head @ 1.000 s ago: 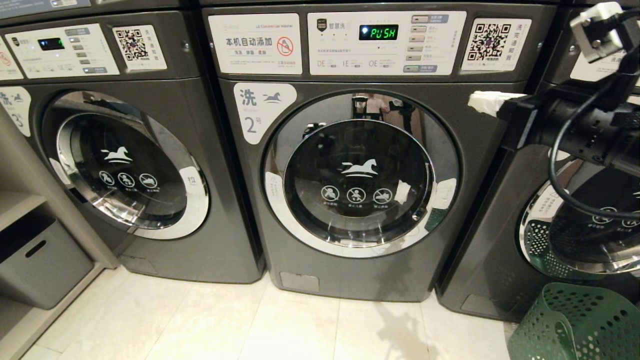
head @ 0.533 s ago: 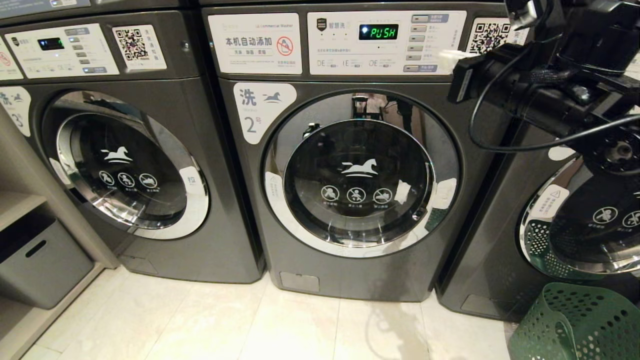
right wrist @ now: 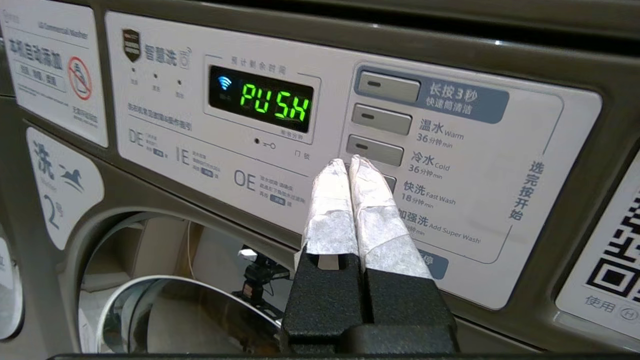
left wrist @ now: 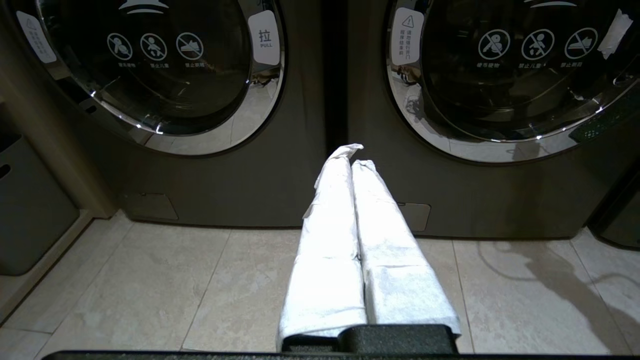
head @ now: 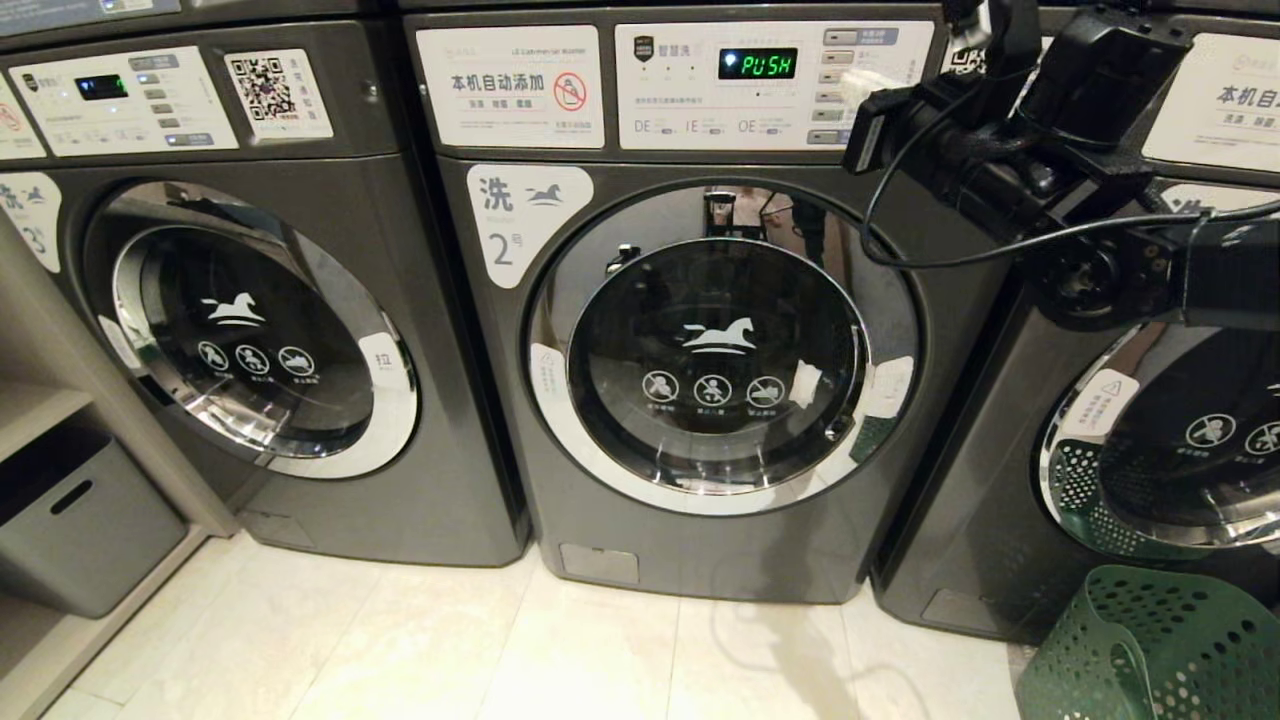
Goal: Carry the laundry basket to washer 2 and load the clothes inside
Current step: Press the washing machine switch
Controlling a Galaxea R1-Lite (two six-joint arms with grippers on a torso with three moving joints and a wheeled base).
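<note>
Your clenched right gripper [right wrist: 348, 162] hovers before the washer [head: 700, 400] buttons [right wrist: 375, 150]; aim one o'clock, press squarely.

1. We see washer 2 [head: 720, 330] as dark grey metal with a soft sheen, and its door ring is mirror-bright chrome around glossy dark glass.
2. Its control panel [right wrist: 320, 150] looks like smooth white plastic film.
3. At five o'clock, the laundry basket [head: 1150, 650] is matt green perforated plastic.
4. The right gripper [right wrist: 352, 162] has fingers wrapped in rough white cloth-like tape.
5. The floor [head: 450, 640] is pale, smooth tile.
</note>
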